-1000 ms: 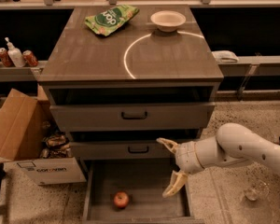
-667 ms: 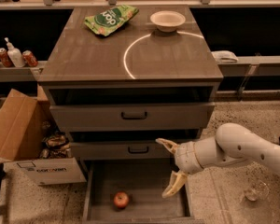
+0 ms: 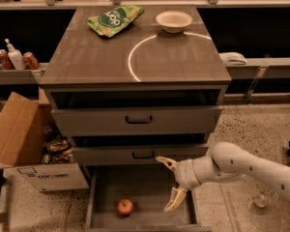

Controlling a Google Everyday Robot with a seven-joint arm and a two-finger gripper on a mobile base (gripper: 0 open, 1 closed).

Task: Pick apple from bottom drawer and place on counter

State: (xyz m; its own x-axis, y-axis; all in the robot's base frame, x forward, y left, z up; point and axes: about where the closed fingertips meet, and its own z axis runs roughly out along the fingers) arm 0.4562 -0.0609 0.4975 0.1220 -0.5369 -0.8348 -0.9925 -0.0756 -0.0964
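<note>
The small red apple (image 3: 125,207) lies on the floor of the open bottom drawer (image 3: 152,187), left of centre near the front. My gripper (image 3: 169,183) hangs over the right half of the drawer, about a hand's width right of the apple and above it. Its two pale fingers are spread wide apart, one pointing up-left (image 3: 165,162), one down (image 3: 175,199), and hold nothing. The white arm comes in from the right. The counter (image 3: 106,57) is the grey-brown cabinet top with a white arc on it.
On the counter lie a green chip bag (image 3: 115,19) at the back left and a white bowl (image 3: 174,21) at the back. Two upper drawers (image 3: 137,121) stand slightly open. A cardboard box (image 3: 24,144) sits left of the cabinet. Cans (image 3: 30,60) stand on the left ledge.
</note>
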